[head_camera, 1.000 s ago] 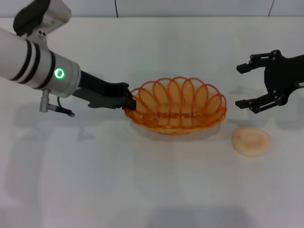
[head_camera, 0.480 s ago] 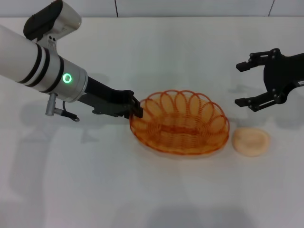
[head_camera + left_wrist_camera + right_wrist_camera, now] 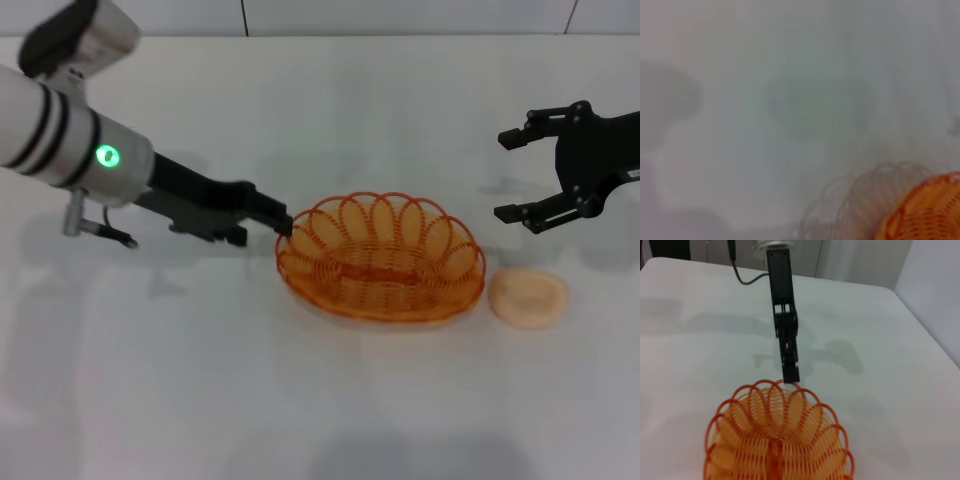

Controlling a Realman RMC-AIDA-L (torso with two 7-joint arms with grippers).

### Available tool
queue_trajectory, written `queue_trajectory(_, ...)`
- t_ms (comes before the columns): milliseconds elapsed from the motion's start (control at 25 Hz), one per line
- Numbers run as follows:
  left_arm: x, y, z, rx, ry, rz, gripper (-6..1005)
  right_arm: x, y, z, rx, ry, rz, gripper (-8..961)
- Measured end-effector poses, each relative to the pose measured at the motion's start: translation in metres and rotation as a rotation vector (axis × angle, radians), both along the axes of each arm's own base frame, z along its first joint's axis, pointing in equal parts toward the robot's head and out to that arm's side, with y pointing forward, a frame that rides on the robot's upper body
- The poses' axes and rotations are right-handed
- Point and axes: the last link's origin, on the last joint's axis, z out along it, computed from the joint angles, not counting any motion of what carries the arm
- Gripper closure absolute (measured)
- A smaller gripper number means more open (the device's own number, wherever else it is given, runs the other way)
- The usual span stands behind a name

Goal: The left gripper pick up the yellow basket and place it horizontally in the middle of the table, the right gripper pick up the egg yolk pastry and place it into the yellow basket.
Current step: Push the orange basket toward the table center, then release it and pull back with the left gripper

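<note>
- The orange basket [image 3: 381, 259] sits flat on the white bench [image 3: 300, 400], near the middle, its long side running across the head view and its open side up.
- The left tool [image 3: 280, 219] reaches in from the left on its black arm, low over the bench, with its tip right at the basket's left rim. Whether it touches the rim cannot be told.
- In the right wrist view the left tool [image 3: 790, 374] ends just at the looped edge of the basket [image 3: 777, 437]. Its fingers look pressed close together there, with no wire plainly between them, but they are partly open; whether they are still opening cannot be told for sure.
- The left wrist view shows only a corner of the basket [image 3: 927, 210] over the pale bench; the rest is too blurred to read.
- The egg yolk pastry [image 3: 527, 298] lies on the bench just beside the basket's right end, outside it and apart from the rim.
- The right tool [image 3: 508, 176] hangs above the bench, behind the pastry and clear of it, its two fingers spread wide and empty.
</note>
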Motion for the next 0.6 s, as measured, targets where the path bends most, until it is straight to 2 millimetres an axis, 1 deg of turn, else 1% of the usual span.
queue_trajectory(160,-0.007,0.006,0.025,0.068,-0.049,-0.094,380,0.003,-0.001,0.002,0.009,0.011,-0.016,92)
queue_trajectory(240,-0.017,0.007,0.041,0.135,-0.095,-0.165,332,0.005,-0.002,0.003,0.015,0.021,-0.025,92)
queue_trajectory(280,-0.021,0.007,0.050,0.175,-0.131,-0.212,319,0.005,-0.002,0.004,0.019,0.029,-0.031,92)
queue_trajectory(440,-0.026,0.000,0.068,0.229,-0.193,-0.385,268,0.010,-0.004,0.008,0.035,0.054,-0.064,93)
queue_trajectory(480,-0.029,-0.002,0.073,0.232,-0.182,-0.445,255,0.012,-0.005,0.008,0.039,0.058,-0.072,93)
queue_trajectory(600,-0.039,-0.006,0.086,0.226,-0.138,-0.542,255,0.016,-0.008,0.009,0.045,0.072,-0.091,93)
